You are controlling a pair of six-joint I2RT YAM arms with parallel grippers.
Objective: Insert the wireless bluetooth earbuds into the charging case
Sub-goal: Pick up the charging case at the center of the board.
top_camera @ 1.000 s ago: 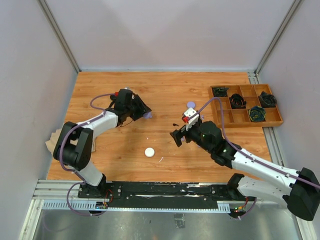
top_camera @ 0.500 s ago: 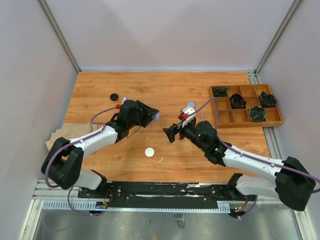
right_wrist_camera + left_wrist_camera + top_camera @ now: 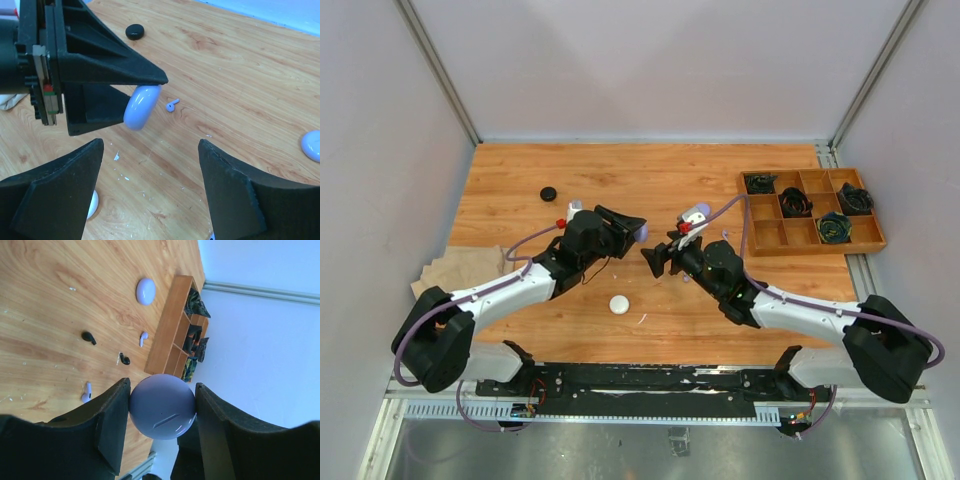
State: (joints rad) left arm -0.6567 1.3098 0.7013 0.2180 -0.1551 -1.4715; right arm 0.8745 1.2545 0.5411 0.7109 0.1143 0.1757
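- earbuds are loose on the table (image 3: 520,165), not in any case yet: a lavender earbud (image 3: 87,391), a second lavender earbud (image 3: 143,338), a black earbud (image 3: 89,337) and a second black earbud (image 3: 124,359), all near the tray's side, none touching.
- they look tiny, light, hard and slick, so i'd guess they skitter if nudged. pinch across the fat bean end, not the thin stem.
- left gripper (image 3: 162,386) has its jaws closed onto a lavender case (image 3: 161,407), squeezing its round sides and holding it off the wood. the lid looks closed to me.
- right gripper (image 3: 150,147) faces it with jaws spread wide, nothing in them.
- also around: a second lavender case (image 3: 145,291), white case (image 3: 619,303), black case (image 3: 549,193), wooden tray (image 3: 840,249) of coiled cables (image 3: 795,202), cloth (image 3: 450,270).
- the grippers are nose to nose, so crowding is the main snag.
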